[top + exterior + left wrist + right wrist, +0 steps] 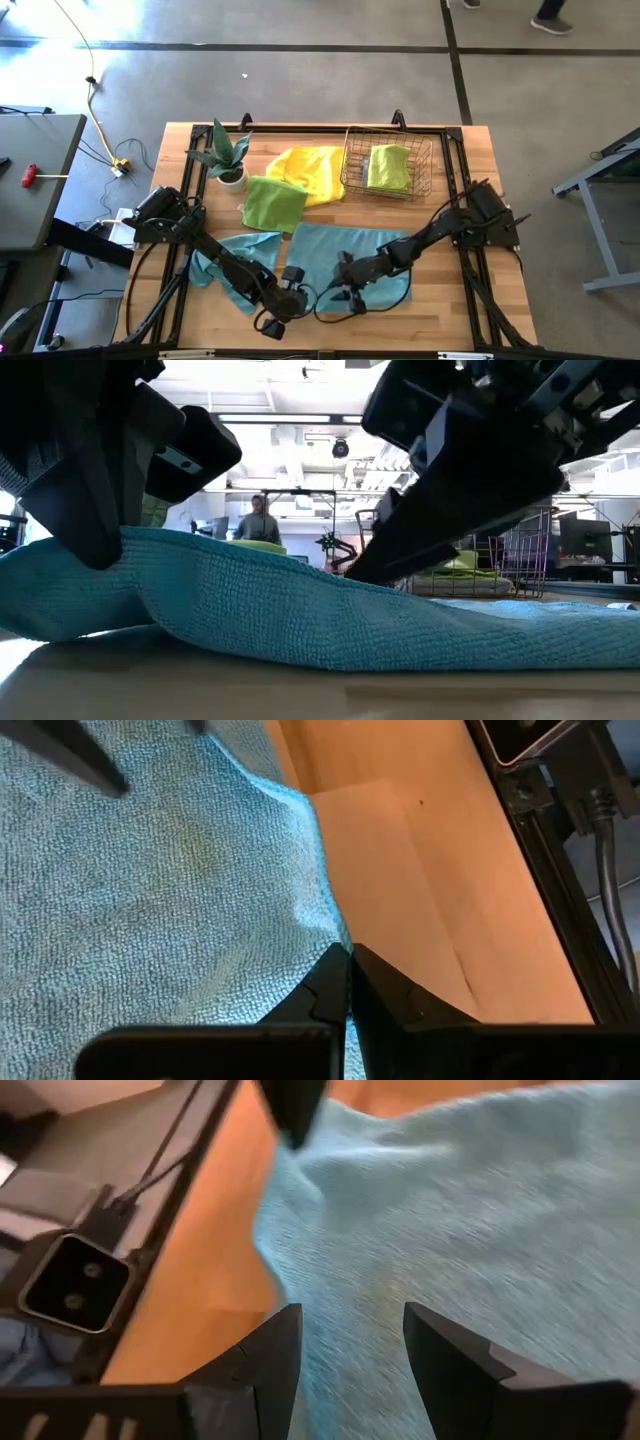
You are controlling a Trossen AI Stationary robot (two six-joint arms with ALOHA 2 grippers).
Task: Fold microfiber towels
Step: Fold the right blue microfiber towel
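Observation:
A teal towel [350, 255] lies spread on the table's near middle. My left gripper [348, 965] is shut on its near left edge. My right gripper [350, 1342] stands open just to the right of it [340, 290], its fingers over the same edge of the teal cloth; I cannot tell whether they touch it. A second teal towel [222, 268] lies crumpled under my left arm. A lime green towel [272, 203] lies folded on the table beside a loose yellow one [308, 170], which it partly overlaps. My left gripper pinches the teal towel's edge [335, 935] between its two shut fingers, slanting down at it from the table's left. That end of the cloth [110, 560] is raised a little off the wood and bulges slack, while the rest lies flat on the table.
A wire basket [388, 165] with a green cloth in it stands at the back right. A small potted plant [228, 155] stands at the back left. Bare wood [330, 330] runs along the near edge. A person stands far off in the room [260, 520].

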